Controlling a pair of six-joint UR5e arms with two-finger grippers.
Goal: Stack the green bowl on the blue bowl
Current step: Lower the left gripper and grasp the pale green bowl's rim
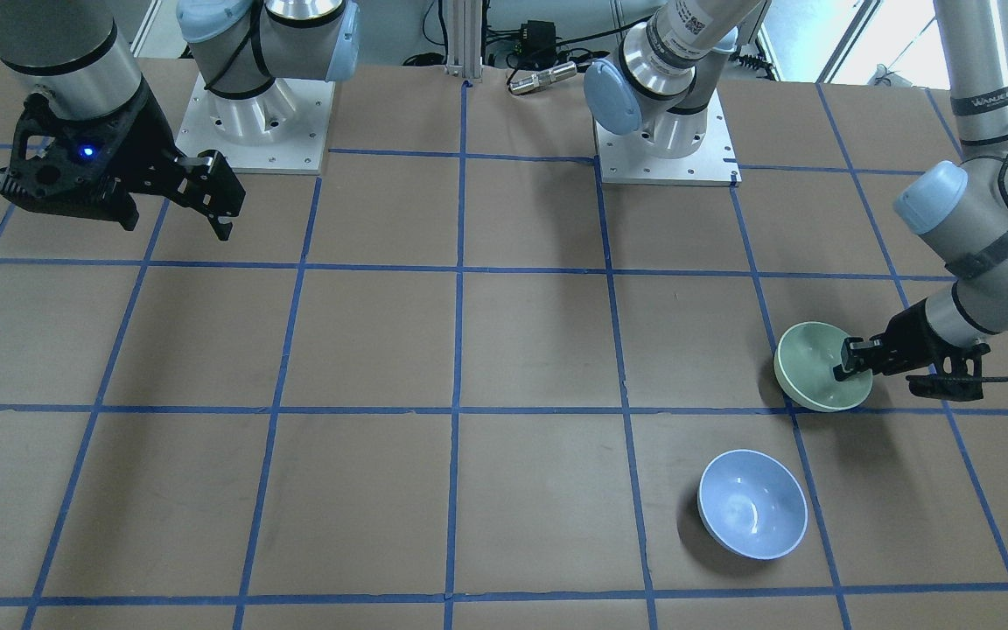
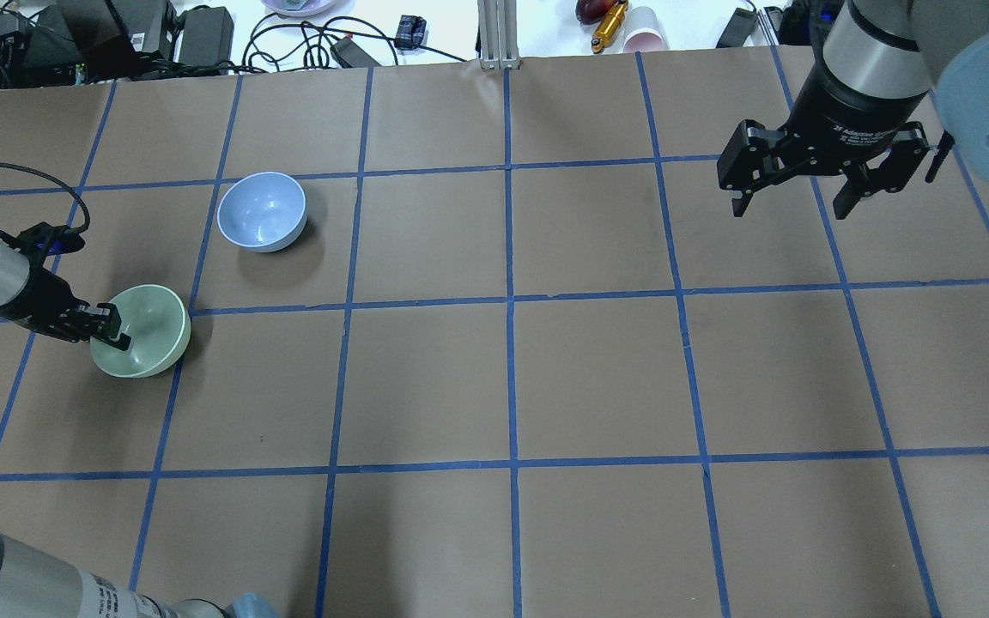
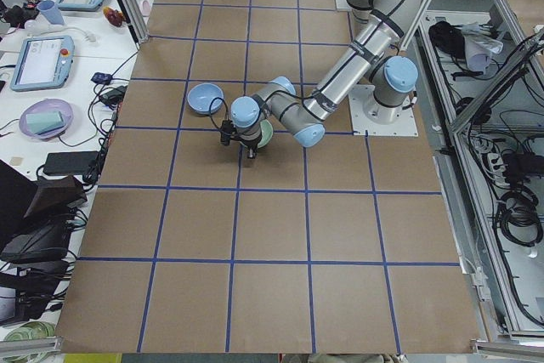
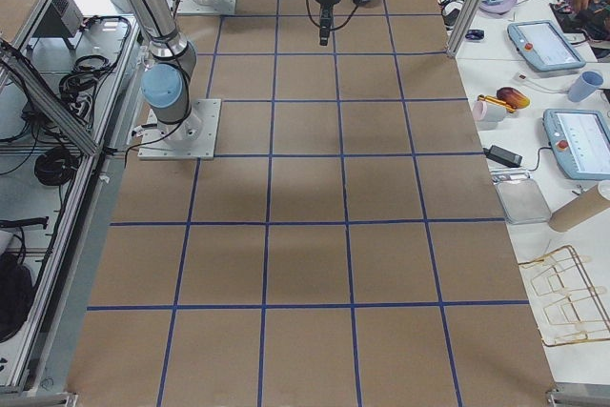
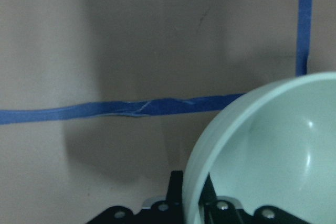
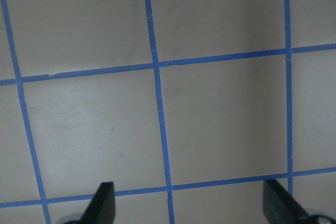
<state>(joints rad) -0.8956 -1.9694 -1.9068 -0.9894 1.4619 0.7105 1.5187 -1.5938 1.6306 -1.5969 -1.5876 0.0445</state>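
Left fingers [image 1: 850,354] clamped on the rim of the green bowl [image 1: 817,372], one finger inside and one outside. The bowl is tilted and sits at the robot's left end of the tabletop [image 2: 597,378]; cannot tell whether it is clear of the surface. Blue bowl [image 1: 753,503] stands upright near it, apart, farther from the robot. Right fingers [image 2: 855,189] spread wide, holding nothing, above the tabletop on the opposite side.
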